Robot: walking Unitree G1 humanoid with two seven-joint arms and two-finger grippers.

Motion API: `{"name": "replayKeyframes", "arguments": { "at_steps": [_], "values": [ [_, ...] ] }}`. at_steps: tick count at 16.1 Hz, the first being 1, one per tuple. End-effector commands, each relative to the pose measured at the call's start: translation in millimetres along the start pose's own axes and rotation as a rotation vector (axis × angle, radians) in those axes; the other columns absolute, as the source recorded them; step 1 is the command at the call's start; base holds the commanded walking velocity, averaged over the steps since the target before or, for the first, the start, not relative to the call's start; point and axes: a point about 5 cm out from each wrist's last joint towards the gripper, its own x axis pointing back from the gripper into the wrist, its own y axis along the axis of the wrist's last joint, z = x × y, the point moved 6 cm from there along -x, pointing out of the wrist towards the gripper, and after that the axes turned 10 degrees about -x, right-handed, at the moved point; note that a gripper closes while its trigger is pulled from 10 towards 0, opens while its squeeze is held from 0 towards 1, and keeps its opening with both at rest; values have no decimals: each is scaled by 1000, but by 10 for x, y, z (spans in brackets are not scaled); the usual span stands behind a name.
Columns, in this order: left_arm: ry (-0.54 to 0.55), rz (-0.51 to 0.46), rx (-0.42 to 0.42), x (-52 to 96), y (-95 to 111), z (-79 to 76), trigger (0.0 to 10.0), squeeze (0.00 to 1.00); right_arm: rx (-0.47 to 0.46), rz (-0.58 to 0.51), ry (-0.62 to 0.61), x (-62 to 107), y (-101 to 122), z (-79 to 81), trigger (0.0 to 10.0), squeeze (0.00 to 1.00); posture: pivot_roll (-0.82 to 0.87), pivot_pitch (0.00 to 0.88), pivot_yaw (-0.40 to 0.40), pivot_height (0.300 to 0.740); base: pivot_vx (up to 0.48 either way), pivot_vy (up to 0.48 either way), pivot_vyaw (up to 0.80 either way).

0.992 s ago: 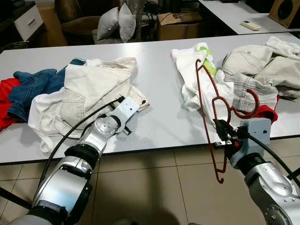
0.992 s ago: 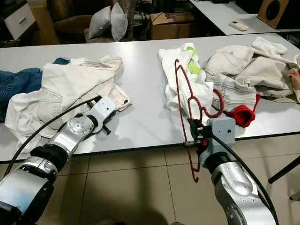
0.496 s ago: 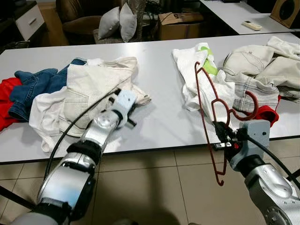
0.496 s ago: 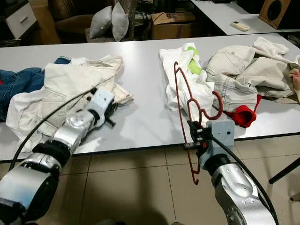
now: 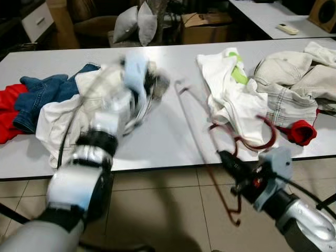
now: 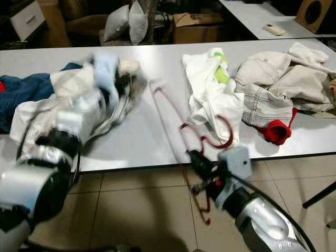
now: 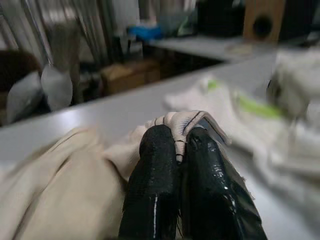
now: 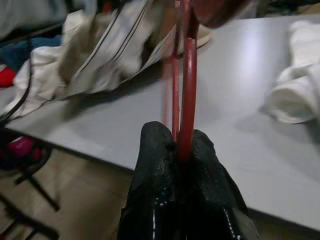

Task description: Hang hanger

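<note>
Two fingers pairs pinching | left (image 7: 177, 150): cream garment (image 5: 68, 113) | right (image 8: 182, 145): red hanger (image 5: 197, 136), past table edge (image 5: 157, 165)

Red wire hanger (image 5: 210, 142), motion-blurred, tilted over white table's (image 5: 173, 131) front edge, hook toward right, pinched between right gripper's (image 8: 182, 150) black fingers.

Glossy black fingers (image 8: 200, 200), red hanger (image 8: 188, 90)

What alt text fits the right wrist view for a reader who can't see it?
The right gripper with two black fingers shut on a thin red wire hanger, held above a grey table with a blurred cream garment beyond.
</note>
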Motion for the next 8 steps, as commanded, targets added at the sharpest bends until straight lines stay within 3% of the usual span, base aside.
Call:
{"name": "replayKeyframes", "arguments": {
  "at_steps": [1,2,3,4,6,8],
  "values": [
    [-11,-116,49,-55,441,61,0,0,-6,33,48,15,-38,82,10000,0,-96,0,66,740,0,0,0],
    [-31,-183,75,-69,719,86,0,0,-6,70,41,0,-103,55,10000,0,-93,0,67,740,0,0,0],
    [-43,-213,81,-69,842,90,0,0,-5,86,32,-12,-132,33,10000,0,-93,0,67,740,0,0,0],
    [-112,-285,62,-36,1152,39,0,0,-2,98,3,-57,-148,-43,10000,0,-88,0,66,740,0,0,0],
    [-197,-315,35,16,1300,-71,0,0,-2,89,25,-82,-105,-21,10000,0,-83,0,63,740,0,0,0],
    [-252,-299,-120,78,1275,-179,0,0,-7,73,38,-104,-50,-9,10000,0,-77,0,54,740,0,0,0]
  ]
}}
